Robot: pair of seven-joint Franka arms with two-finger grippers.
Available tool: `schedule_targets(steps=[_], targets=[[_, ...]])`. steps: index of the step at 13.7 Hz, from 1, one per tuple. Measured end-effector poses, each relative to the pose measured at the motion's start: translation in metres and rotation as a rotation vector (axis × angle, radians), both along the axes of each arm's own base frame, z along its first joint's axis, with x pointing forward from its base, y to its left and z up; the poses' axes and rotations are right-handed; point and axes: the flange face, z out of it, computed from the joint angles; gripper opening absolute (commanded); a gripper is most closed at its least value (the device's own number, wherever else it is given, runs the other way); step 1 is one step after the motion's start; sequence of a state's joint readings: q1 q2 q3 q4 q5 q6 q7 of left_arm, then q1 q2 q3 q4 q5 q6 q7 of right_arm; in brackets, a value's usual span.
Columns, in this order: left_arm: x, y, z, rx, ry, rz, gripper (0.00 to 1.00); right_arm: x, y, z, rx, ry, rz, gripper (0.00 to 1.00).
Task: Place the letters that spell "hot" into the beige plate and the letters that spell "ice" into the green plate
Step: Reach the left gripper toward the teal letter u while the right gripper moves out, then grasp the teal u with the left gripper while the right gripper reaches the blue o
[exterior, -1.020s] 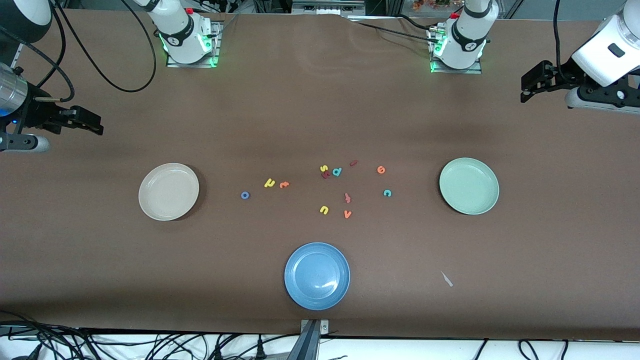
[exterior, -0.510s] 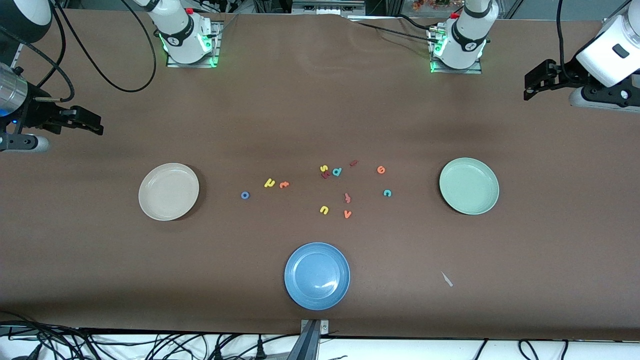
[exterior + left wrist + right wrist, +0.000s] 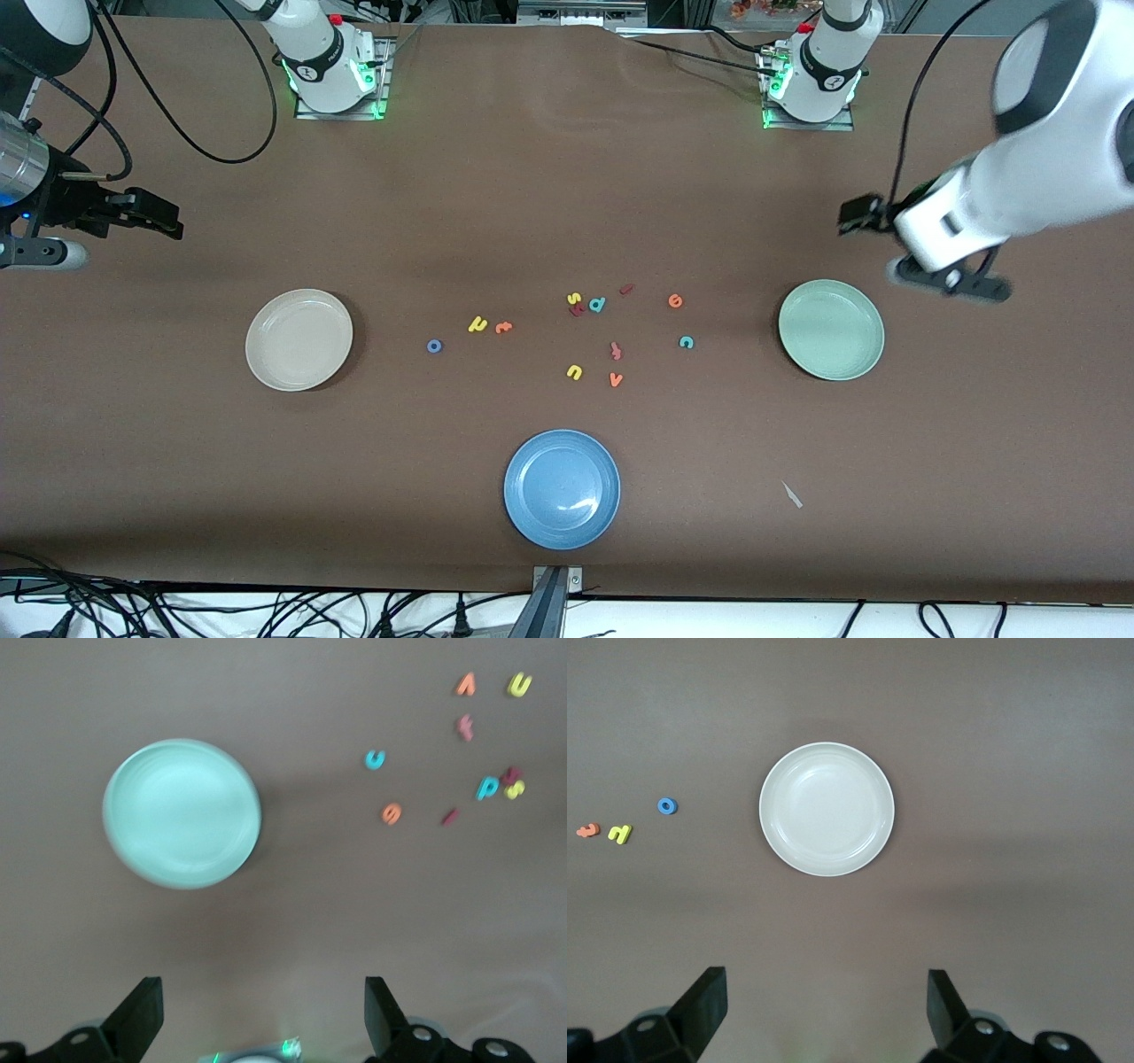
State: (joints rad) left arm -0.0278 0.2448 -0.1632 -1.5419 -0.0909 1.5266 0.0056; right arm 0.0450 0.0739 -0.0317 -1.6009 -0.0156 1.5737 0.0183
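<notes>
The beige plate [image 3: 299,339] [image 3: 827,809] lies empty toward the right arm's end, the green plate [image 3: 831,330] [image 3: 182,813] empty toward the left arm's end. Between them lie the blue "o" [image 3: 434,346] [image 3: 667,805], yellow "h" [image 3: 478,324] [image 3: 620,833], orange "t" [image 3: 504,327] [image 3: 587,829], dark red "i" [image 3: 626,289] [image 3: 451,817], orange "e" [image 3: 675,301] [image 3: 391,813] and teal "c" [image 3: 686,342] [image 3: 376,759]. My left gripper [image 3: 858,216] [image 3: 263,1014] hangs open over bare table beside the green plate. My right gripper [image 3: 168,226] [image 3: 824,1005] waits open over the table's end past the beige plate.
A blue plate [image 3: 562,488] sits empty near the front edge. Other loose letters lie mid-table: yellow "s" [image 3: 574,299], teal "d" [image 3: 597,305], yellow "u" [image 3: 574,372], orange "v" [image 3: 616,380]. A small pale scrap [image 3: 791,494] lies toward the front.
My left arm has swung in from the table's end and lowered toward the green plate, its gripper still open. The right arm and all letters have not moved.
</notes>
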Motion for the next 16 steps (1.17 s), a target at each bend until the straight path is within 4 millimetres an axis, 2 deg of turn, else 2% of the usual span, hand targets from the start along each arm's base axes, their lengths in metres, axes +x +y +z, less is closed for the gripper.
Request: schedule_targets(steps=[2,5,6,9,11,13,14,16], targets=[[0.023,-0.030,-0.051,-0.021,-0.023,-0.028,1.00,0.000,0.000,0.000,0.000,0.001,0.000,1.00],[0.040,-0.089,-0.124,-0.046,-0.064,-0.079,1.00,0.000,0.001,-0.001,0.000,0.001,0.003,1.00],[0.044,-0.099,-0.149,-0.051,-0.066,-0.082,1.00,0.000,0.002,-0.001,0.000,0.002,0.003,1.00],[0.055,-0.107,-0.212,-0.064,-0.075,-0.073,1.00,0.002,0.004,-0.006,0.000,0.010,0.006,1.00],[0.048,-0.133,-0.245,-0.074,-0.104,-0.094,1.00,0.004,0.008,-0.010,0.011,0.018,0.011,1.00],[0.029,-0.162,-0.275,-0.065,-0.118,-0.093,1.00,0.008,0.022,-0.021,0.029,0.033,0.020,1.00],[0.021,-0.167,-0.285,-0.059,-0.119,-0.083,0.99,0.012,0.034,-0.029,0.030,0.034,0.006,1.00],[0.014,-0.165,-0.299,-0.057,-0.137,-0.067,0.86,0.020,0.066,-0.050,0.022,0.022,-0.044,1.00]])
